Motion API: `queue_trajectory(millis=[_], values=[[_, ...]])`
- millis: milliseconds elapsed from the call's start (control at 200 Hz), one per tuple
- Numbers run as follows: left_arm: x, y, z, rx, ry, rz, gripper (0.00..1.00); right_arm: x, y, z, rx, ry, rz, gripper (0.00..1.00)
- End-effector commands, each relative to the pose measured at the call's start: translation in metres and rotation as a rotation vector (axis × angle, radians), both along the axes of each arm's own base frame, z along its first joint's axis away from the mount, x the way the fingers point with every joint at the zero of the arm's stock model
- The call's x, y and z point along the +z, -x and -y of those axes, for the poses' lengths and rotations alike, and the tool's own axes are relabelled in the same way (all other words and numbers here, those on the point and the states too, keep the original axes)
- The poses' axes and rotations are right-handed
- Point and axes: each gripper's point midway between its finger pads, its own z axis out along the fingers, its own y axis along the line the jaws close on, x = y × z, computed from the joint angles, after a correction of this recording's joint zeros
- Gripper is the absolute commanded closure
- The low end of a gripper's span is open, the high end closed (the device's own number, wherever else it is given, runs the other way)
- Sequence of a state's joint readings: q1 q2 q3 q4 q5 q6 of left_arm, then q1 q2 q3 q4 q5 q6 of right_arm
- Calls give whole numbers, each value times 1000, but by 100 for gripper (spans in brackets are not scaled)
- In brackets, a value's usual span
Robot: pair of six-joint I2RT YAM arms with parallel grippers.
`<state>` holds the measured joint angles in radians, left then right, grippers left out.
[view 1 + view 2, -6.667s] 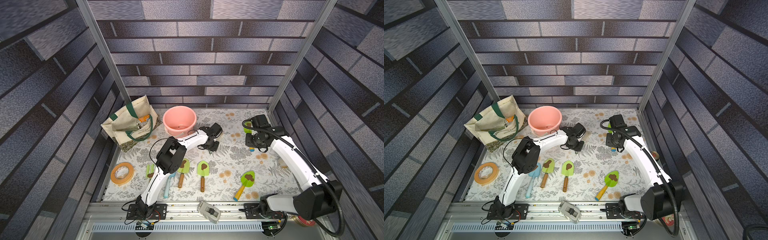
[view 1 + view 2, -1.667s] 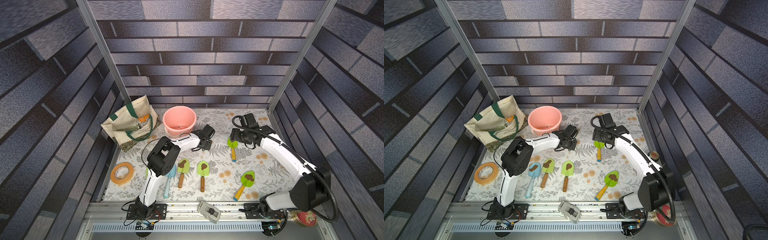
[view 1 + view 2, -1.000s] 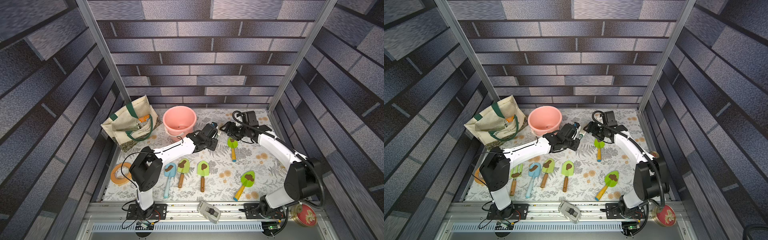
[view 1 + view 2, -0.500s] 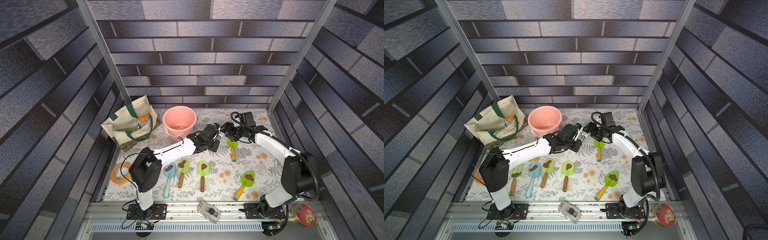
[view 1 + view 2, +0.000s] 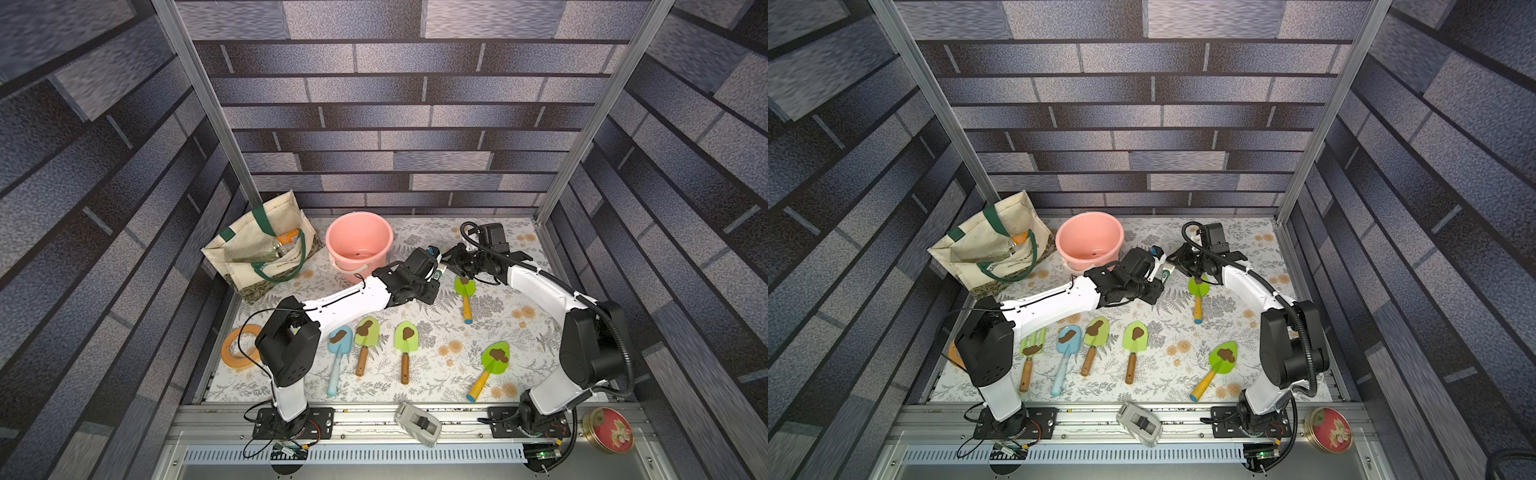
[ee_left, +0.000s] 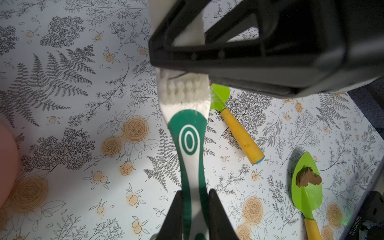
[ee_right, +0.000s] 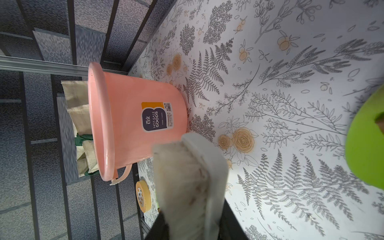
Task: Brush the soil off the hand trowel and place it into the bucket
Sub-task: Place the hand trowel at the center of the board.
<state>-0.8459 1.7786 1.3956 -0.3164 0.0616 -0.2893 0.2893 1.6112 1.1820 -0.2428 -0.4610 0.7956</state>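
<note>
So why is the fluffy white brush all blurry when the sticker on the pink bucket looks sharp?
Right wrist view: the green-and-white plastic scrubbing brush sits almost against the lens, so its bristles blur, like the lime-green plastic trowel blade; the round salmon-pink plastic bucket is farther away and in focus. Left wrist view: the black right gripper blurs likewise, the brush handle looks crisp.

Green, yellow-handled trowel (image 5: pixel 466 305) lying flat, brown soil (image 5: pixel 465 281) blob on its blade, near the upright salmon-pink bucket (image 5: pixel 349 237).
</note>
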Motion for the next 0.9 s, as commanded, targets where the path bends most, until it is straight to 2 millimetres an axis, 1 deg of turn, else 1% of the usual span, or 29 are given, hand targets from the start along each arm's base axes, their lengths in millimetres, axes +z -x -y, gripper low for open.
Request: queue_trajectory(millis=[0, 65, 105, 125, 175, 230, 281, 316, 361, 381, 431, 446, 471, 561, 606, 722, 782, 857, 892], values=[[37, 2, 1, -27, 101, 11, 93, 23, 3, 3, 7, 9, 76, 73], [47, -1, -4, -22, 160, -10, 74, 34, 2, 4, 6, 5, 105, 74], [56, -2, -7, -23, 203, -28, 58, 41, 1, 3, 9, 0, 121, 74], [59, -3, -9, -18, 221, -40, 53, 45, 1, 3, 14, -4, 131, 74], [74, -5, -16, -24, 287, -66, 48, 56, -1, 1, 25, -16, 161, 74], [94, -6, -23, -46, 393, -112, 41, 70, -2, 0, 49, -25, 203, 74], [113, -7, -30, -73, 497, -157, 38, 84, -4, -1, 77, -22, 251, 74], [122, -8, -36, -82, 554, -190, 35, 95, -3, -1, 96, -18, 284, 74], [139, -10, -41, -108, 629, -204, 29, 111, -3, -3, 130, -21, 338, 74], [144, -10, -43, -124, 654, -221, 27, 121, -2, -4, 146, -28, 370, 73], [154, -9, -46, -175, 707, -267, 24, 144, 0, -8, 188, -50, 448, 73], [159, -4, -45, -216, 726, -289, 24, 151, 1, -9, 200, -61, 469, 73], [163, -3, -45, -251, 749, -314, 24, 163, 3, -12, 223, -80, 506, 73], [177, 4, -37, -367, 811, -354, 23, 204, 8, -20, 297, -131, 612, 73], [188, 11, -32, -436, 835, -355, 23, 224, 11, -23, 325, -155, 655, 73], [212, 28, -21, -569, 838, -312, 23, 276, 24, -33, 410, -249, 759, 73], [227, 37, -18, -637, 837, -277, 23, 302, 34, -36, 457, -299, 809, 73], [245, 44, -17, -692, 841, -233, 23, 329, 46, -38, 504, -338, 858, 73], [252, 45, -17, -708, 844, -215, 23, 339, 52, -38, 522, -349, 877, 73]])
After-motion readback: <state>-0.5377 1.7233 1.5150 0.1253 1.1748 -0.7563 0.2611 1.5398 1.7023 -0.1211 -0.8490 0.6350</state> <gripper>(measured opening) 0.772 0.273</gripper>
